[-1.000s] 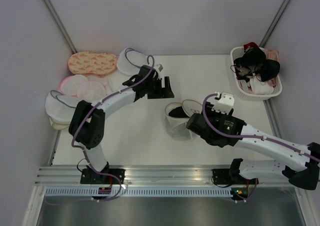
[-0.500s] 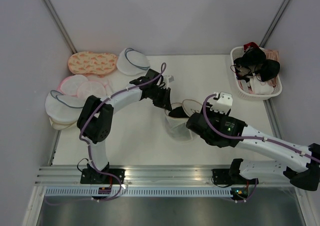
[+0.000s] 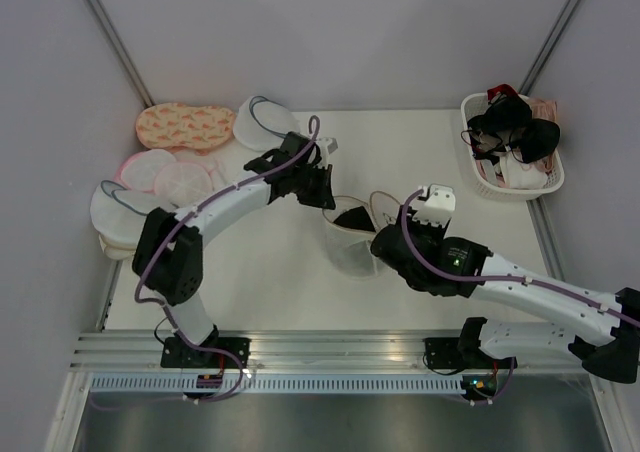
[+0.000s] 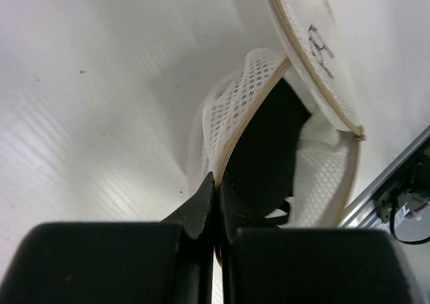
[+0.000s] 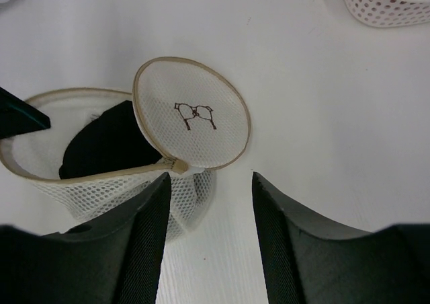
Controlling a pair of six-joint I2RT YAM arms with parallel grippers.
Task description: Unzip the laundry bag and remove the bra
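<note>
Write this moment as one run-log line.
laundry bag unzipped, flap up | bra inside | left claw shut on bag rim | right claw open above bag

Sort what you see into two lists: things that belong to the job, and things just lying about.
Job: laundry bag, unzipped; black bra inside it; left hand pinching its rim; right hand open nearby.
Lying about: pile of pouches; white basket of garments.

White table, open laundry bag, basket, pile of pouches
</note>
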